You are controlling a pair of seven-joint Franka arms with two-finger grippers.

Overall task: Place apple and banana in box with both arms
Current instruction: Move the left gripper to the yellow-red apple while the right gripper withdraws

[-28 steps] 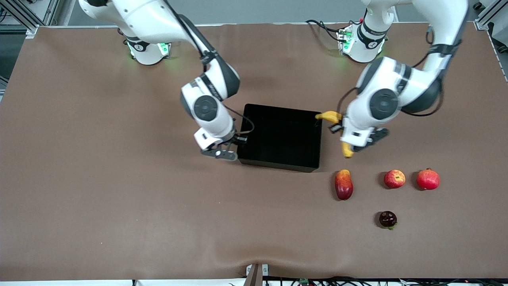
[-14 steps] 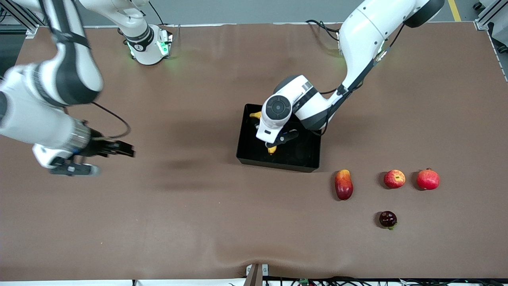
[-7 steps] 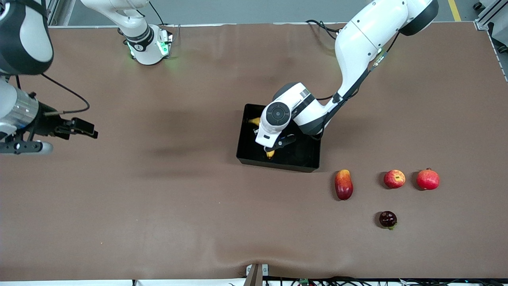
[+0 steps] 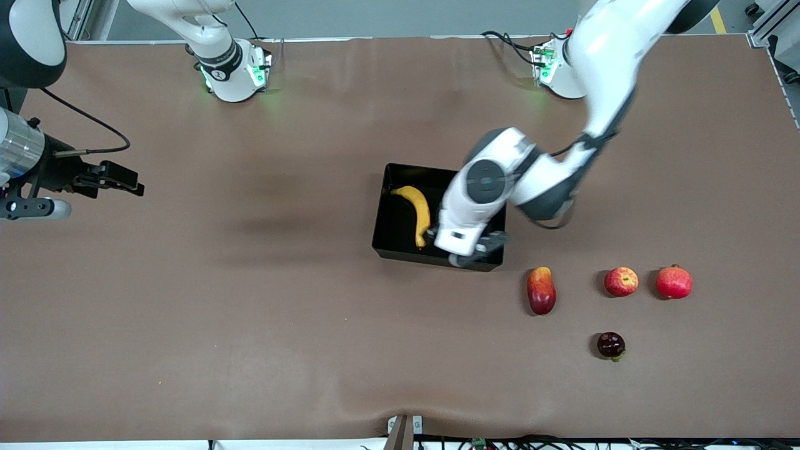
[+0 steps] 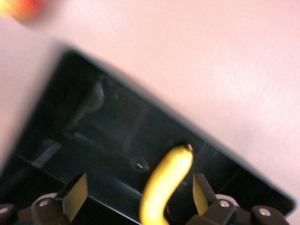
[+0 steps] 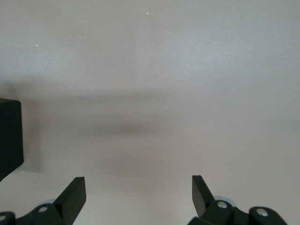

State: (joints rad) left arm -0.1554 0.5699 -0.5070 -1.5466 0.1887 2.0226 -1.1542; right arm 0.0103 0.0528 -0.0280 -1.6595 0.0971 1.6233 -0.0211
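Banana lies loose in the box; above it we see the left gripper with fingers wide. Apple sits on the desk between a mango and a pomegranate. The right gripper waits wide open over the desk's right-arm end.

The left gripper hangs spread over the box at its edge nearest the front camera, its arm crossing the box's end toward the fruit, while the banana lies along the box floor toward the right arm's end, with no bare floor showing between them. The apple sits with open cloth above it, hemmed by the mango-like fruit and the crowned red fruit beside it, and a dark fruit nearer the camera. The right gripper waits, spread, over bare cloth at the table's edge.
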